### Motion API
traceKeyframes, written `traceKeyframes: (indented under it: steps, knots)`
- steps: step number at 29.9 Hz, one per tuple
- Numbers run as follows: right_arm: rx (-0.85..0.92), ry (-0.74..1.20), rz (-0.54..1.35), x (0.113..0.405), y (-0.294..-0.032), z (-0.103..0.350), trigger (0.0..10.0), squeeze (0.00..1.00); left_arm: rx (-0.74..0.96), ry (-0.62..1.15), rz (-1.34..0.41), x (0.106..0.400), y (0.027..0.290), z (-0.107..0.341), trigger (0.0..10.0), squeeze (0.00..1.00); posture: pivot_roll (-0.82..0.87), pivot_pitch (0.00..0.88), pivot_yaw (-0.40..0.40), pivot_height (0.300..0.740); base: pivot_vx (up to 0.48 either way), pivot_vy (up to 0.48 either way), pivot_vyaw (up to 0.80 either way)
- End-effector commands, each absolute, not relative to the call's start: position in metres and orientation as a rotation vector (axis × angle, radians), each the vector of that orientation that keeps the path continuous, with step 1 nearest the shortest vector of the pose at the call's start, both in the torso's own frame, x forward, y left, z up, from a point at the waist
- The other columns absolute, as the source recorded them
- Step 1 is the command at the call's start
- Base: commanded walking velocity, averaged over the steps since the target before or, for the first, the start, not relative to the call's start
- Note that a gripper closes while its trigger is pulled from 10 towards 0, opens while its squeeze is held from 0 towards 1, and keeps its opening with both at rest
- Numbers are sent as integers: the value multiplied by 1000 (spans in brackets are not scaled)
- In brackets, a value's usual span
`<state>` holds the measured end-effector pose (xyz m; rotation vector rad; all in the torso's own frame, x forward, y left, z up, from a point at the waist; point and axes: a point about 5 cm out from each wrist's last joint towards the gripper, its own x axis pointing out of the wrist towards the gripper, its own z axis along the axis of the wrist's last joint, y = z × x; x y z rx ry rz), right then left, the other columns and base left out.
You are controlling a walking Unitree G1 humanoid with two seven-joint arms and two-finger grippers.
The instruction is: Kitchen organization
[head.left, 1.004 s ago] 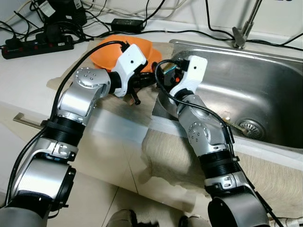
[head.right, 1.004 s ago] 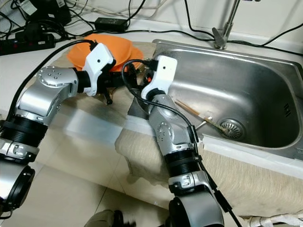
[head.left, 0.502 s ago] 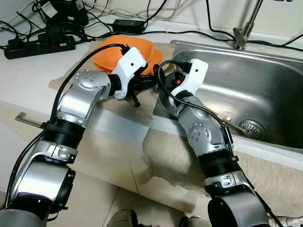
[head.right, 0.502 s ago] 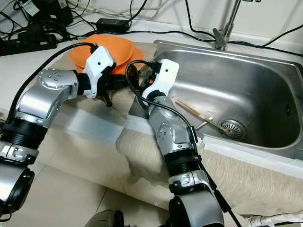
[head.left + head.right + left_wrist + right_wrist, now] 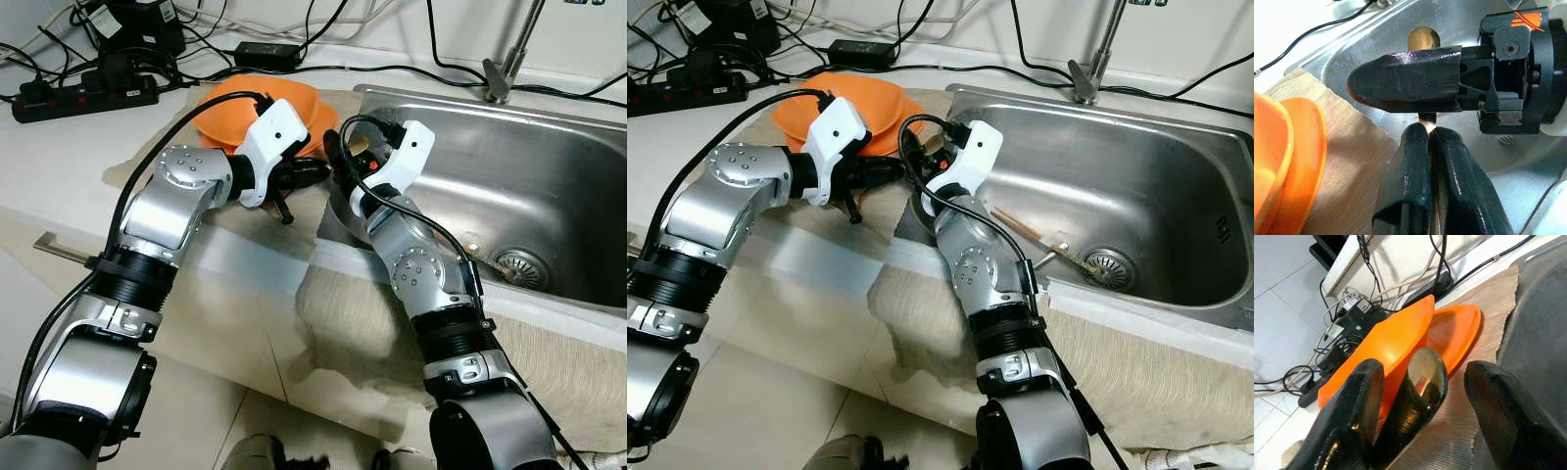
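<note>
Two grippers meet over the near-left rim of the sink (image 5: 549, 186): the left gripper (image 5: 312, 174) is pinched shut on the thin handle of a gold metal spoon (image 5: 1423, 38), and the right gripper (image 5: 343, 162) has its fingers (image 5: 1361, 396) spread, straddling the spoon just beyond the left's tips. Risk, as judged: if the right closes on the left's finger rather than the handle, the spoon drops into the basin. Versus 1.0 s ago, the right gripper has turned in place; the orange bowls (image 5: 235, 103) beyond are unmoved.
</note>
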<state>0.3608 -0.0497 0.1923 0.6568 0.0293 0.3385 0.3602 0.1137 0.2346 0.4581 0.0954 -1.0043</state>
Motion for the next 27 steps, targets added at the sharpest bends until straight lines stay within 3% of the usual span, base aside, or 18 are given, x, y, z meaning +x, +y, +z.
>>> traceKeyframes:
  steps: [1,27]
  knots:
    - [746,71,338,358,-21,196,0,0,489,1,-1049,353,110,254,0,0,47,36,76,740,0,0,0]
    - [689,57,290,363,-35,190,0,0,510,33,-1021,358,115,242,0,0,35,38,72,740,0,0,0]
